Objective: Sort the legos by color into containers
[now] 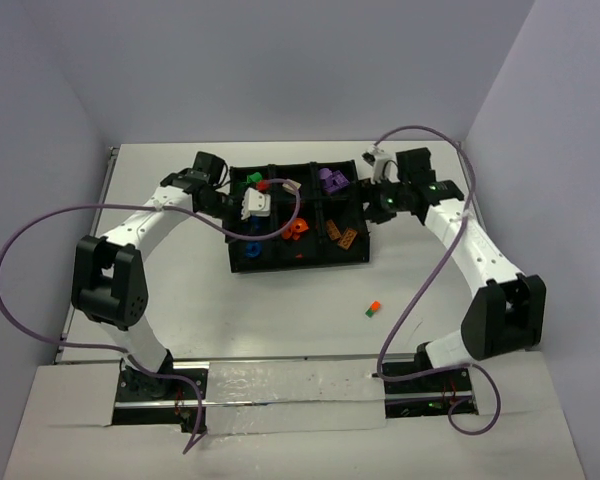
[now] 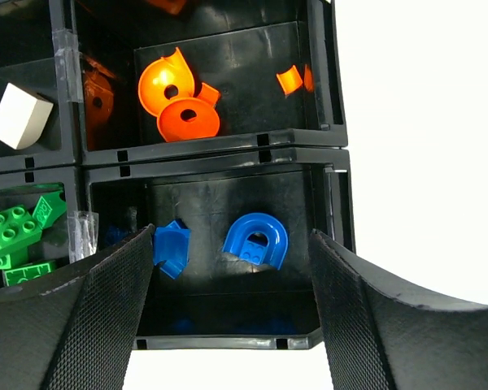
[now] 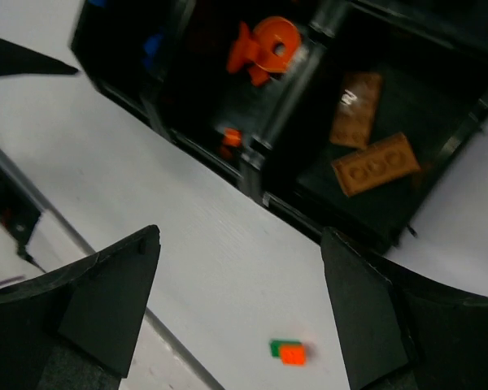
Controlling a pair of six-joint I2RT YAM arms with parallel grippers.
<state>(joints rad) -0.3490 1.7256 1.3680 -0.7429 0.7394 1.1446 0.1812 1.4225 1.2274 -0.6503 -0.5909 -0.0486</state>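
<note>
Hovering over the black tray (image 1: 298, 264), the left gripper (image 2: 232, 313) has its jaws wide apart and holds nothing. Outside its left-hand jaw lie green bricks (image 2: 12, 236), with a pale block (image 2: 20, 116) in the compartment beyond them. Between the jaws sit a small blue piece (image 2: 171, 248) and a blue arch (image 2: 254, 241); orange round pieces (image 2: 179, 101) fill the compartment ahead. The right gripper (image 3: 240, 305) hangs over the white table (image 3: 187, 244) beside the tray's edge, jaws likewise apart and empty. Ahead of its gap lies an orange disc (image 3: 268, 49), then two brown plates (image 3: 372, 165) further right. A tiny orange-and-green pair of bricks (image 3: 289, 352) rests on the table between the jaws, touching neither.
</note>
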